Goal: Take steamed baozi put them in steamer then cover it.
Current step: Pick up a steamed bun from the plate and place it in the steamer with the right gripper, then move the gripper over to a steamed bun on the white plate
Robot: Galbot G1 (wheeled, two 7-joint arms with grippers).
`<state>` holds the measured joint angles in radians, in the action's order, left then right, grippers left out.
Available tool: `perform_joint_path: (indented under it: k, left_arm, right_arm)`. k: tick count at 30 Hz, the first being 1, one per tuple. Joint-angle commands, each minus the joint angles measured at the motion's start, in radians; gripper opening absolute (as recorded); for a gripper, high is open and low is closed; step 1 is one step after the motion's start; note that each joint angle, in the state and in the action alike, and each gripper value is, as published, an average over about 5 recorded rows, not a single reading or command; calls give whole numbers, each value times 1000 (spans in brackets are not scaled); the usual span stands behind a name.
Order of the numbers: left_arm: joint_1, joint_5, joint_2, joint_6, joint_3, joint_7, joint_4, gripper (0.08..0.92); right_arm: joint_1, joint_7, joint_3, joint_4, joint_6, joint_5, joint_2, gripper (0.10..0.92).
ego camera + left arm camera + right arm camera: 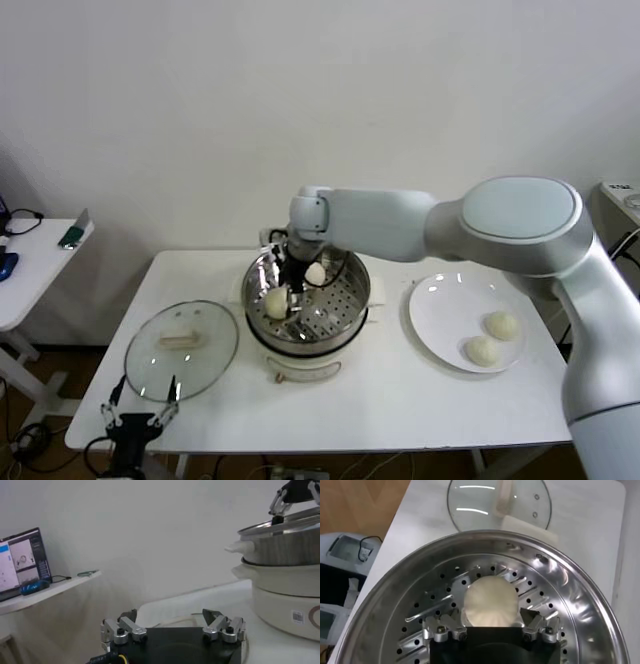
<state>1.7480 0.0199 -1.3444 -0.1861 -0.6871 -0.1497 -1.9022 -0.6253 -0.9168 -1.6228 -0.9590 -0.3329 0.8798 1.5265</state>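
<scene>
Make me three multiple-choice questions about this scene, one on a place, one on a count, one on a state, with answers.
1. Where does the glass lid lie?
A. on the steamer
B. on the table, on the steamer's left
C. on the plate

2. How many baozi remain on the plate?
A. none
B. two
C. four

3. The right gripper's fingers are:
A. open
B. shut
C. hidden

Answers:
1 B: glass lid lies beside steamer.
2 B: two baozi on plate.
3 A: right gripper straddles a bun, fingers spread.
</scene>
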Motion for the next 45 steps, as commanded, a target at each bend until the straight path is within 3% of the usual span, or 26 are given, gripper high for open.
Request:
perform_joint_path:
  k: [1,10,18,25,33,45]
  left_arm:
    - [-5,9,-3,9,-2,0,-5,823]
    - [-13,32,-12,20,6,3,-13,823]
    - [-16,34,-6,12,2,22,-21,823]
    - [-21,12,-4,25,2,35,-34,823]
    - [-17,-1,-22,35,-13,33,-31,823]
    - [-11,-27,-49,49,-28,28,-16,823]
  right_arm:
    - [-108,-38,0,-86,4,0,-107,823]
    - [-278,-79,-39,-307,15,-41,-450,823]
    - [-269,-90,-76,-481,29,-283,-792,823]
    - [-105,-104,-1,-496,50,-466,-980,823]
    - [196,-127,228,-350,93,-633,-1033,823]
    - [401,-155,396,-168,138,-743,-916,823]
